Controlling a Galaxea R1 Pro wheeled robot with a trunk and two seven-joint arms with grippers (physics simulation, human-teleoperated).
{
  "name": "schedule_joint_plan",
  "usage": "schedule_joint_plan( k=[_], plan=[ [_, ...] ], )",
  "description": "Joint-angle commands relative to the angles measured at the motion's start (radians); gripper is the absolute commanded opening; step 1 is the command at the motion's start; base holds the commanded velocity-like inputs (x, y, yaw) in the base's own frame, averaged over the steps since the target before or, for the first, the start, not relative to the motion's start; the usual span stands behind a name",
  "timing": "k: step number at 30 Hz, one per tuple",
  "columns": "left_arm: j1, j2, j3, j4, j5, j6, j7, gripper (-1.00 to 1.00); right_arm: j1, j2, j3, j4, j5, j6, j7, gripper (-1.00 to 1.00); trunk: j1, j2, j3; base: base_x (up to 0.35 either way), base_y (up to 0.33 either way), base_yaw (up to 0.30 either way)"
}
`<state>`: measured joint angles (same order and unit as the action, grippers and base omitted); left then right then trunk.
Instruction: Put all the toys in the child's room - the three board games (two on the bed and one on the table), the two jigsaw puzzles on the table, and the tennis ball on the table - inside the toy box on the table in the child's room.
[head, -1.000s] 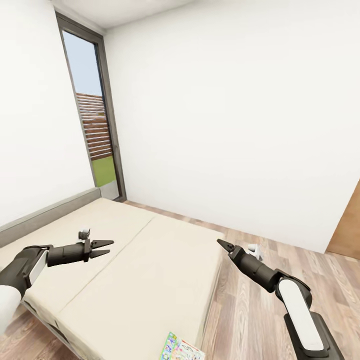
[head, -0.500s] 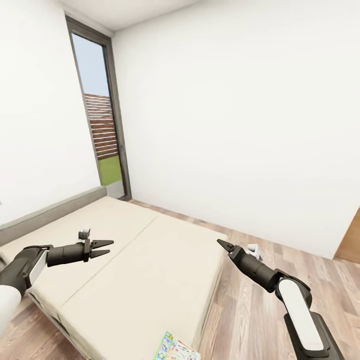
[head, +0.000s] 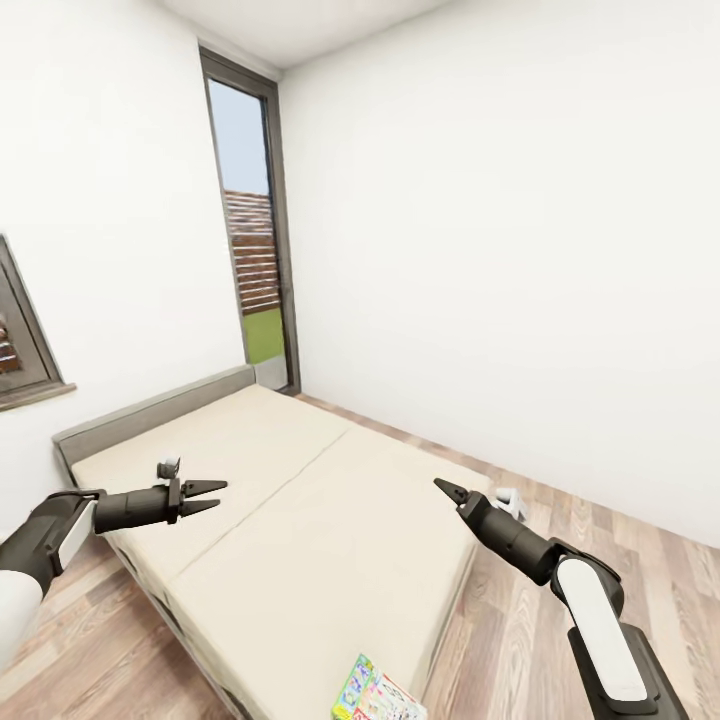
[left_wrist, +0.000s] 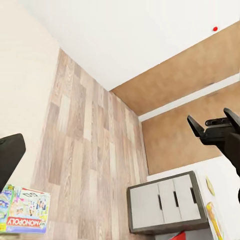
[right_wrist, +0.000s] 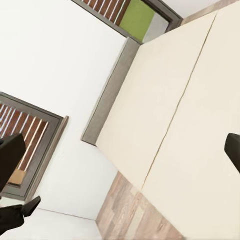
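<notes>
One board game (head: 385, 693) lies at the bed's (head: 300, 520) near edge, below and between both empty grippers, nearer the right gripper (head: 447, 490), spread open, than the spread left gripper (head: 208, 497).

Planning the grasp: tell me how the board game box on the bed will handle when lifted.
The board game box looks flat and stiff, so probably rigid and light. It lies at the bed's near edge; a push might slide it off. Its thin profile on soft bedding may make getting jaws under it awkward.
</notes>
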<state>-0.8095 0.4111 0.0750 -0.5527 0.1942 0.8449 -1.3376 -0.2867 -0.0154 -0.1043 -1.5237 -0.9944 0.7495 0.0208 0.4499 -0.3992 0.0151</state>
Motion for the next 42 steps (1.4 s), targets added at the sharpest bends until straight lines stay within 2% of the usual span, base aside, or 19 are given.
schedule_joint_plan(
  k=[1, 28, 42],
  plan=[
    [0.000, 0.000, 0.000, 0.000, 0.002, 0.010, -0.002, 1.00, 0.000, 0.000, -0.002, 0.000, 0.000, 0.005, 0.002, 1.00, 0.000, -0.001, 0.000, -0.136, -0.001, 0.281],
    [0.000, -0.001, -0.003, 0.000, 0.003, 0.010, -0.002, 1.00, 0.000, 0.000, -0.002, 0.000, 0.000, 0.005, 0.002, 1.00, 0.000, -0.001, 0.000, -0.018, -0.001, 0.287],
    [0.000, -0.001, -0.003, 0.000, 0.003, 0.010, -0.002, 1.00, 0.000, 0.000, -0.002, 0.000, 0.000, 0.005, 0.002, 1.00, 0.000, -0.001, 0.000, 0.000, -0.134, 0.288]
  ],
)
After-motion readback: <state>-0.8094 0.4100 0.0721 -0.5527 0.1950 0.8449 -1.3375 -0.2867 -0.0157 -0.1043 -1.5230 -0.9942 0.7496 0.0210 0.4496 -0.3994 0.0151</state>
